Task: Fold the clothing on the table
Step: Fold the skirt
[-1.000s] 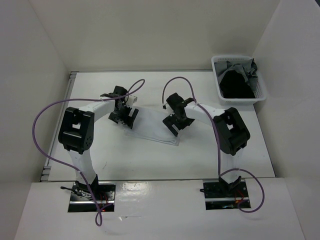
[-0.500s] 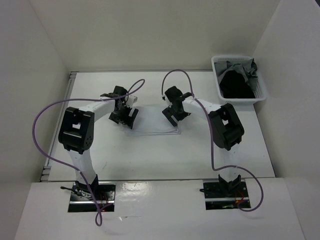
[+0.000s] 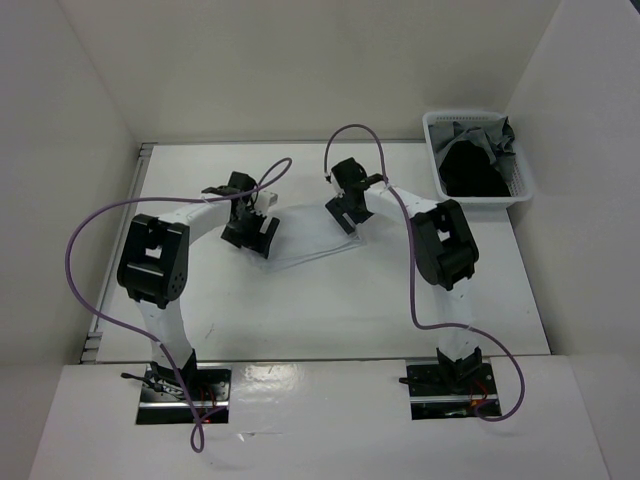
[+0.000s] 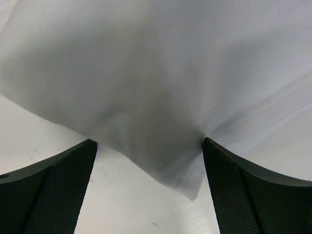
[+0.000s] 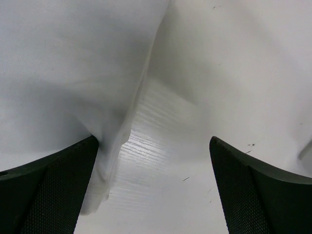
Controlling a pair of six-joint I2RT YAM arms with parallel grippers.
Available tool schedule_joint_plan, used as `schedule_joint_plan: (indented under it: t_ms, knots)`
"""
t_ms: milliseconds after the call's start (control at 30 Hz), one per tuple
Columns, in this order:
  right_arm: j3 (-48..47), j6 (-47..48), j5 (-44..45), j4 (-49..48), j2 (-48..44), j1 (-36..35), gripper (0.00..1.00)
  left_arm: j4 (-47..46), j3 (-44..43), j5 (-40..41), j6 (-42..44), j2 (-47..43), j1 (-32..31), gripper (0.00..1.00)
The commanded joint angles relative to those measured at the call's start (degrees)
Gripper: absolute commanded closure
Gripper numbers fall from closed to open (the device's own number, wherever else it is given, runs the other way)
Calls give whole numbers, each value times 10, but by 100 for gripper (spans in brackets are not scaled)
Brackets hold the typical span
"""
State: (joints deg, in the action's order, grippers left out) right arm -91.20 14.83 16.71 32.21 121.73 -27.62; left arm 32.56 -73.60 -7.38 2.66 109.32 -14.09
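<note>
The white clothing [image 3: 305, 243] lies thin and flat on the table [image 3: 330, 310], between my two grippers. My left gripper [image 3: 250, 233] stands open over its left end. In the left wrist view a drooping corner of the clothing [image 4: 161, 122] reaches down between the two black fingers [image 4: 48, 195], and the left gripper [image 4: 148, 195] is not closed on it. My right gripper [image 3: 350, 212] is open at the clothing's right end. In the right wrist view the clothing [image 5: 68, 83] has its rumpled edge by the left finger [image 5: 44, 195], and bare table lies across the right gripper [image 5: 153, 195].
A white plastic basket [image 3: 436, 150] stands at the back right of the table and holds a black garment [image 3: 470, 172] and a grey garment [image 3: 490, 135]. White walls enclose the table on three sides. Purple cables loop above both arms.
The right arm has swung toward the back of the table. The clothing's near right edge has shifted back with it, so the clothing looks narrower. The left gripper has barely moved.
</note>
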Motion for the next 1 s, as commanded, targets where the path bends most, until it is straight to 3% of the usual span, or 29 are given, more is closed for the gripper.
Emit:
schedule_joint_plan:
  t_ms: [0, 567, 967]
  knots:
    - [-7, 13, 29, -18, 37, 12, 1, 34, 21, -45, -6, 19, -15, 6]
    - [15, 24, 24, -23, 7, 12, 1, 44, 32, -57, -6, -11, -45, 6]
    - [64, 19, -21, 9, -148, 12, 1, 116, -29, -68, 10, -143, -24, 4]
